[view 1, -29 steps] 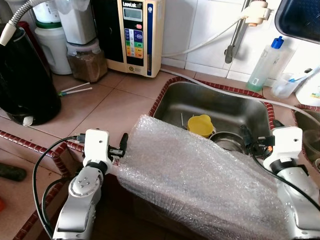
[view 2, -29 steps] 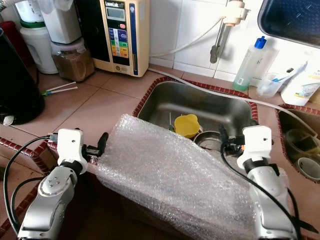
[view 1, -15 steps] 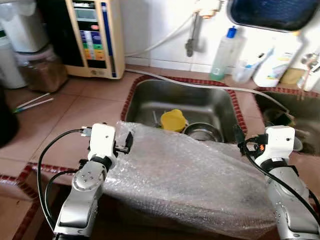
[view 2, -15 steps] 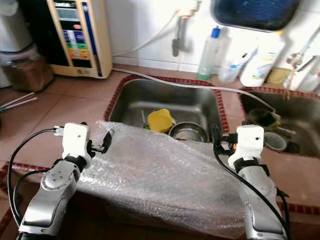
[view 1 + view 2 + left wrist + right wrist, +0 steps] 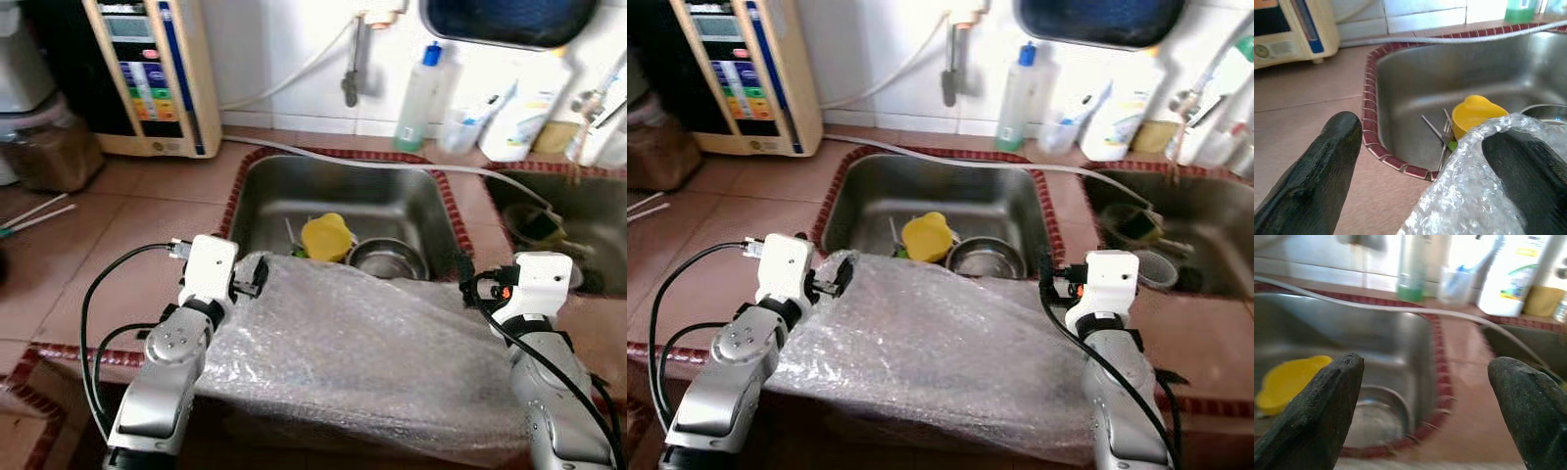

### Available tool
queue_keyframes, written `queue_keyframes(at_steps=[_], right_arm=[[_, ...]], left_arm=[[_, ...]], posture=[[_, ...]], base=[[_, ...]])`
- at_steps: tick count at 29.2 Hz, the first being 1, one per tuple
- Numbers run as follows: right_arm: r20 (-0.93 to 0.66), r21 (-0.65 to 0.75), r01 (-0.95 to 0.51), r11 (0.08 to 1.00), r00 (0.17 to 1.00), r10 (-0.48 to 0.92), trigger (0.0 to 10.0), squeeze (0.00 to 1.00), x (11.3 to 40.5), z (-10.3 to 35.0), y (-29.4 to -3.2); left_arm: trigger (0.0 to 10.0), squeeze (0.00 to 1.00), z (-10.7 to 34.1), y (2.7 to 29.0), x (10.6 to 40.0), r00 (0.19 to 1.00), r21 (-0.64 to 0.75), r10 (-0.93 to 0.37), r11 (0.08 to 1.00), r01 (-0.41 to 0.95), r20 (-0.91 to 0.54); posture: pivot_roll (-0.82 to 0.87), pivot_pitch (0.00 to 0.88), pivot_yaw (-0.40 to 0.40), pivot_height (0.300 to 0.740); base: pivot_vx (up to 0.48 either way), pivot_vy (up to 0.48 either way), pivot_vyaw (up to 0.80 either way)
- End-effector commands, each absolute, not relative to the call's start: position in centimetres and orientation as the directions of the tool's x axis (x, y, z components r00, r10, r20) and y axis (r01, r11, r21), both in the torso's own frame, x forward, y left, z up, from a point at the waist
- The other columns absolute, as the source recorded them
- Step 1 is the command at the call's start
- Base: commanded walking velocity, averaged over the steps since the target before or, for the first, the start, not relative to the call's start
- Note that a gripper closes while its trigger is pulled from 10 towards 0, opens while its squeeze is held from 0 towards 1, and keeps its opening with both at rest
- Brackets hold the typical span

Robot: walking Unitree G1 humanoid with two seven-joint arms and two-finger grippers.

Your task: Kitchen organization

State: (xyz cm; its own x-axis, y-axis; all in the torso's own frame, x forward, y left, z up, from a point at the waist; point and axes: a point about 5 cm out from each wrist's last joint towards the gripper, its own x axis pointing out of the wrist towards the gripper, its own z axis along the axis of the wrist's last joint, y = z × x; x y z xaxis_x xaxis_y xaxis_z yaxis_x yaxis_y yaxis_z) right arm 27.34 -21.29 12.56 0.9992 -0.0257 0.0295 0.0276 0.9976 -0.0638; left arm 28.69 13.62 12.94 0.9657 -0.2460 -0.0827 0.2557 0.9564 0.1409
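Both grippers' jaws spread wide, flanking a bubble-wrapped bundle (image 5: pixel 362 352).
Left gripper (image 5: pixel 1425 161) touches crinkly wrap; right gripper (image 5: pixel 1430 396) faces the steel sink (image 5: pixel 392 196).

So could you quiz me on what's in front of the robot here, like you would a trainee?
1. True or false: the yellow cup lies inside the sink.
2. What is draped between the left gripper and the right gripper?
A. a towel
B. bubble wrap
C. a bin bag
3. Fill in: beside the yellow cup sits a metal ____.

Key:
1. True.
2. B, the bubble wrap.
3. Bowl.
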Motion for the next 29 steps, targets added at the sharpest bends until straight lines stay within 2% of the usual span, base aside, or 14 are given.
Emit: queue_keyframes(at_steps=[1,10,19,24,29], right_arm=[[0.087,-0.076,0.032,0.997,0.996,-0.025,10.0,0.00,27.5,13.9,-21.0],[0.180,-0.065,0.015,0.998,0.984,-0.003,10.0,0.00,29.1,16.3,-20.0],[0.270,-0.121,0.031,0.992,0.963,0.003,10.0,0.00,30.2,18.9,-19.8],[0.256,-0.116,0.004,0.993,0.966,0.026,10.0,0.00,30.2,18.8,-19.7],[0.167,-0.116,-0.039,0.993,0.984,0.058,10.0,0.00,30.2,17.1,-19.3]], left_arm=[[10.0,0.00,14.3,13.1,28.8,0.969,0.152,-0.248,0.957,0.248,-0.017],[10.0,0.00,15.0,14.2,29.1,0.989,0.162,-0.141,0.978,0.133,0.042],[10.0,0.00,16.8,15.3,29.3,0.988,0.160,-0.065,0.986,0.041,0.143],[10.0,0.00,16.8,15.0,29.3,0.987,0.153,-0.078,0.987,0.056,0.138],[10.0,0.00,14.6,13.6,28.9,0.984,0.062,-0.178,0.982,0.178,-0.009]], posture=[[0.05,0.000,0.008,0.740],[0.05,0.000,-0.002,0.740],[0.06,0.000,-0.014,0.740],[0.06,0.000,-0.016,0.740],[0.06,0.000,-0.021,0.740]], base=[[0.000,0.000,0.00],[0.000,0.000,0.00],[0.000,0.000,0.00],[0.000,0.000,0.00],[0.000,0.000,0.00]])
